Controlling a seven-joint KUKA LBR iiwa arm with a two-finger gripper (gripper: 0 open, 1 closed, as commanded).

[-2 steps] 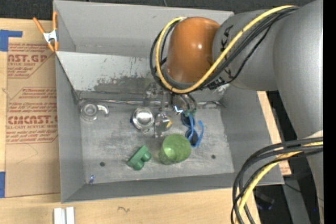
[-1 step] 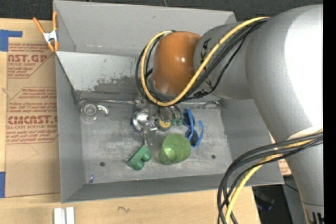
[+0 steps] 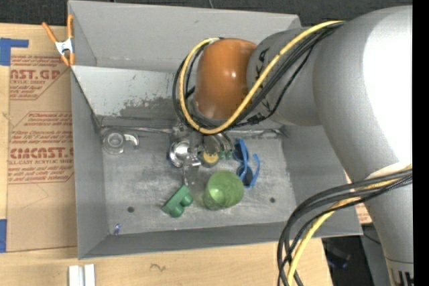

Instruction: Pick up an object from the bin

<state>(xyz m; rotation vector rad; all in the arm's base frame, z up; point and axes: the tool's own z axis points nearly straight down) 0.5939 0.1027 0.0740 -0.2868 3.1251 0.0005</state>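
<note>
My gripper [image 3: 190,159] hangs below the orange wrist cover, low over the middle of the bin floor. Just in front of it lies a dark green block [image 3: 176,202], tilted, near the bin's front wall. A light green cup sits to the block's right and close to the gripper. A blue looped plastic piece [image 3: 247,161] lies to the gripper's right, partly under the arm. A small yellowish round part [image 3: 210,157] shows right beside the gripper; I cannot tell whether it is a loose thing.
A small grey round piece with a hooked handle lies at the bin's left, near the back wall. The arm and its cables cover the bin's right and back parts.
</note>
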